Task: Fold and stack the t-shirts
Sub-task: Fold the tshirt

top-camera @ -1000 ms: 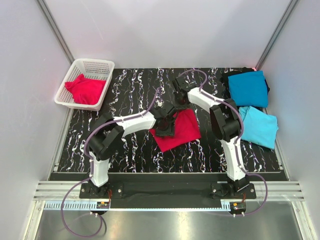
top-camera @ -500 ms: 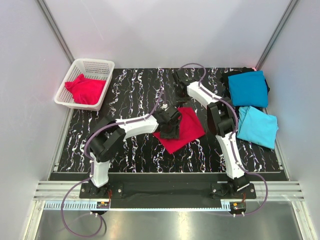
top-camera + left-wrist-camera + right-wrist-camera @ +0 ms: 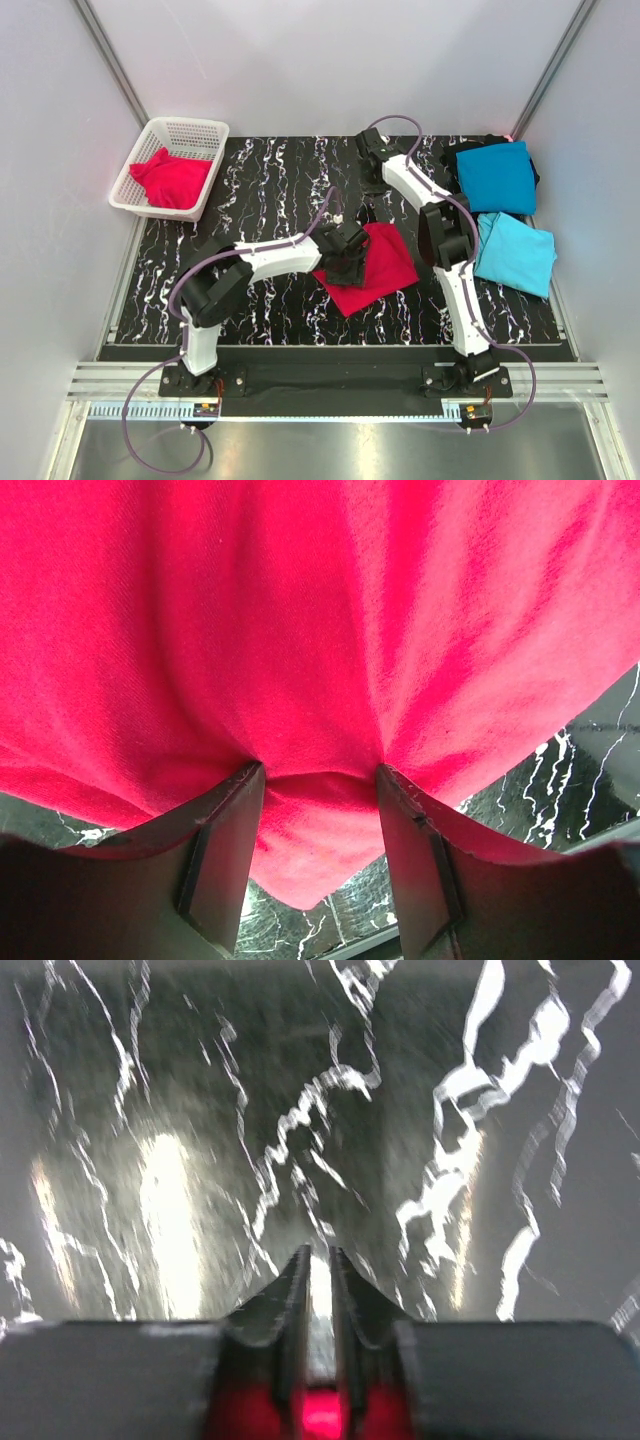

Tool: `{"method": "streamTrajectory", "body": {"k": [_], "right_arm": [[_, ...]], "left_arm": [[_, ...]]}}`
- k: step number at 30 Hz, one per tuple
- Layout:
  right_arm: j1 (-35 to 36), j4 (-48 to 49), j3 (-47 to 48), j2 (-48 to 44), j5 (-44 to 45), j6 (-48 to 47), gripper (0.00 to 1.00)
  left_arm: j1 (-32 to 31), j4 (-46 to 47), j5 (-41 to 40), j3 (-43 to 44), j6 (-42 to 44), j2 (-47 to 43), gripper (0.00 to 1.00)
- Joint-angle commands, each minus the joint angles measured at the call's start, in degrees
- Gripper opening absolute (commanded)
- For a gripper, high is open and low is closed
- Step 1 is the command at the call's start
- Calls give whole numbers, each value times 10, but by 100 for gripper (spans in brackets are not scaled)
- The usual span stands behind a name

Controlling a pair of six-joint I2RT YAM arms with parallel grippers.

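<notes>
Since a second ago, the left gripper (image 3: pixel 345 257) has dragged the spread bright crimson-red cloth t-shirt (image 3: pixel 385 265) a little to the right and nearer, and the right gripper (image 3: pixel 372 155) has left that shirt for the far part of the black white-veined marble tabletop (image 3: pixel 260 190).

At far left, a white plastic mesh basket (image 3: pixel 205 135) holds a crumpled crimson-red t-shirt (image 3: pixel 172 180). In the middle, the left jaws stand apart, their tips pressed on the cloth at the left edge of the spread shirt; the left wrist view shows cloth between them and filling much of the view. Farther right, the right jaws are almost closed, only a thin slit between them, with nothing at the tips and bare tabletop below. Something red shows low between them, unclear what. At far right lies a folded teal-blue t-shirt (image 3: pixel 497 177), with a lighter sky-blue folded t-shirt (image 3: pixel 515 253) just nearer.
</notes>
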Motion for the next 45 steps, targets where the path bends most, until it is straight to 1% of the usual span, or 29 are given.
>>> {"method": "streamTrajectory", "body": {"k": [1,2,5,8,10,13,14,16,17,19,20,23,29,32,36,40,45], "right_arm": [[-5,-12,-30,-103,32,-10,22],[-5,-12,-51,-136,35,-8,27],[-6,-12,-87,-198,40,-1,32],[-6,-12,-128,-254,28,12,40],[-6,-14,-154,-290,18,20,42],[-6,-18,-219,-331,7,38,42],[-6,-18,-258,-341,4,50,42],[-7,-14,-297,-367,-6,55,40],[-6,-11,-337,-376,-16,61,37],[-5,3,-378,-401,-31,65,32],[-6,16,-416,-410,-40,75,21],[-5,40,-474,-434,-57,81,11],[0,82,-542,-461,-108,94,10],[5,101,-564,-466,-120,97,10],[16,114,-567,-472,-129,90,10],[19,119,-554,-444,-160,81,10],[23,134,-551,-407,-171,77,9]], "left_arm": [[-9,-64,0,-26,9,-17,55],[-9,-64,-6,-23,13,-27,56],[-8,-66,-30,-4,30,-66,58],[5,-84,-50,29,41,-88,61],[21,-98,-58,49,43,-92,63],[44,-109,-65,64,45,-93,64],[50,-113,-64,67,44,-91,64],[69,-117,-66,71,43,-82,64],[74,-117,-67,75,42,-77,64],[90,-120,-69,82,42,-55,64],[94,-120,-71,87,42,-47,64],[104,-125,-67,109,45,-15,62],[116,-125,-36,155,48,44,61],[119,-126,-29,172,45,62,60],[121,-126,-27,185,46,64,59],[122,-126,-32,193,47,54,60],[126,-127,-31,200,49,43,60]]}}
